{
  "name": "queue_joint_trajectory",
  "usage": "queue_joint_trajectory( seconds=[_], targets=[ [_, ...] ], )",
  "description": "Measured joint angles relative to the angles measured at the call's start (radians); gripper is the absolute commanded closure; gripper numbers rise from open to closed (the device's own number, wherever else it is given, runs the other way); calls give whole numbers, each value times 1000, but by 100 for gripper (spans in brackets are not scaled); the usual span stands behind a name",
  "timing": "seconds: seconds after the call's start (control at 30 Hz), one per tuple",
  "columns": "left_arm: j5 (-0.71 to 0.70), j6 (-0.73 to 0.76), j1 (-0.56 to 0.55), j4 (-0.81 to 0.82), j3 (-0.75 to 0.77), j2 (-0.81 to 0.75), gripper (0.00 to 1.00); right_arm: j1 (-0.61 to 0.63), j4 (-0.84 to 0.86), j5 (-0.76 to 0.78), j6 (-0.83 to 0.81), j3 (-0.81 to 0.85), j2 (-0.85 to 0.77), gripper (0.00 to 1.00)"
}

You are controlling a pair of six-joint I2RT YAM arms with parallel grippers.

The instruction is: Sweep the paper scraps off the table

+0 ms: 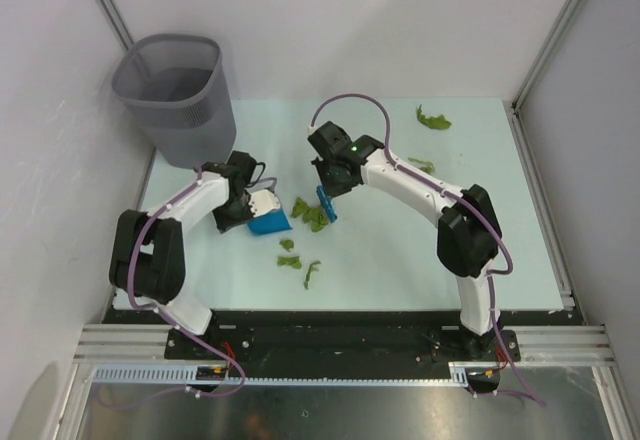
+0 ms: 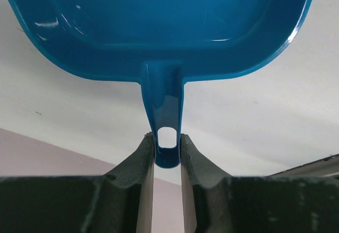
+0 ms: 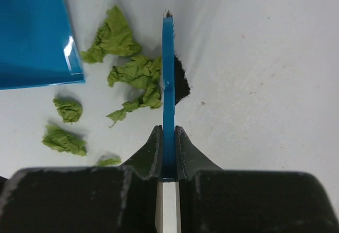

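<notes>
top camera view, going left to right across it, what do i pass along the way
grey mesh wastebasket → blue plastic dustpan → bunch of crumpled green paper scraps → thin blue plastic brush → stray green paper scrap near the far edge

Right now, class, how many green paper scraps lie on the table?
7. Two scraps lie beside the brush, three toward the table's near edge, two back right. More may be hidden.

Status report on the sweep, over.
Left claw shut on blue plastic dustpan. Right claw shut on blue black-bristled brush. Crumpled green paper scraps lie between; nothing blocking.
</notes>
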Motion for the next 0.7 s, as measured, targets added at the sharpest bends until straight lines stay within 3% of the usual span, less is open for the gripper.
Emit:
queue_joint_trajectory(
  seconds=[0.23,0.47,0.7],
  targets=[
    [0,0,-10,-5,32,75,100,-6,64,-148,37,22,32,100],
    [23,-1,-11,-33,82,145,100,12,235,-349,146,34,93,100],
    [113,-27,-5,-53,112,146,100,29,275,-338,168,35,91,100]
  ],
)
